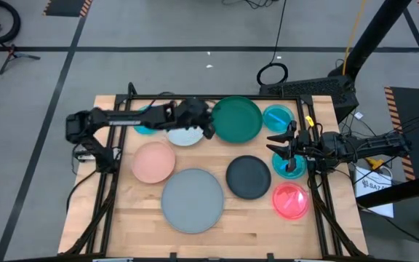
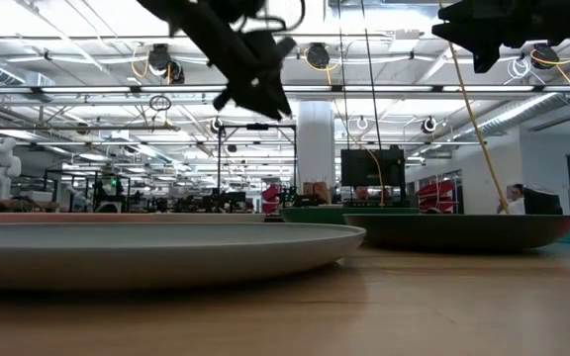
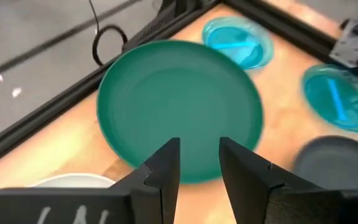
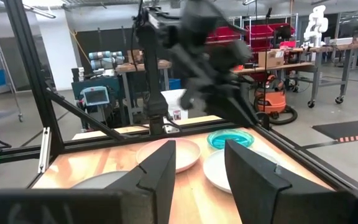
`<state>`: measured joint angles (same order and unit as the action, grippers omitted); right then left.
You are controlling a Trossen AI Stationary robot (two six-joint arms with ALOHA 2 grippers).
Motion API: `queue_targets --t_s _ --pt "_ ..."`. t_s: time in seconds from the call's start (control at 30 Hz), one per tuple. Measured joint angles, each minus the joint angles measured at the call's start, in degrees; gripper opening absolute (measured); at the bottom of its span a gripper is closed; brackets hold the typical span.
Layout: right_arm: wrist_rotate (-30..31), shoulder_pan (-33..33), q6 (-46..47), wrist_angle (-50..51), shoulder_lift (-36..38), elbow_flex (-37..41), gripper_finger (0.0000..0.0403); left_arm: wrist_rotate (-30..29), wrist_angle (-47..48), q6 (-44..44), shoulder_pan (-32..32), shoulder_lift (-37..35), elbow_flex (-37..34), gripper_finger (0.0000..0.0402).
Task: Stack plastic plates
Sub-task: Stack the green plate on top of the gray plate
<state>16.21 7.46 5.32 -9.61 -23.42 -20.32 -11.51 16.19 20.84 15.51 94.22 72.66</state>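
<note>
The left gripper (image 1: pixel 208 128) hangs with fingers spread and empty at the near rim of the smooth, round dark green plate (image 1: pixel 236 118), above the pale blue-white plate (image 1: pixel 185 134). The right gripper (image 1: pixel 281 144), also spread and empty, hovers between two translucent cyan plates (image 1: pixel 278 116). Salmon-pink (image 1: pixel 153 161), grey (image 1: pixel 193 200), black (image 1: pixel 249 177) and pink-red plates (image 1: pixel 291 201) lie flat on the wooden table (image 1: pixel 253 218).

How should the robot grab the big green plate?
Probably by its rim. The dark green plate lies flat on the table, so only the raised edge offers a pinch. The left gripper, open and empty, is nearest, so it could come down on the near edge.
</note>
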Motion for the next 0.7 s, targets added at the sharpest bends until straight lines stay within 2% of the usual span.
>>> queue_targets --t_s 0.23,0.5,0.7 --pt "0.0 0.0 0.0 0.8 0.0 0.0 0.0130 7.0 2.1 -2.5 7.5 9.1 7.7 0.0118" --pt "0.1 0.0 0.0 1.4 0.2 0.0 0.0130 10.5 7.6 -3.2 12.4 17.0 14.8 0.0118" --pt "0.1 0.0 0.0 1.4 0.3 0.0 0.0130 10.6 8.5 -1.8 15.0 20.4 16.1 0.0118"
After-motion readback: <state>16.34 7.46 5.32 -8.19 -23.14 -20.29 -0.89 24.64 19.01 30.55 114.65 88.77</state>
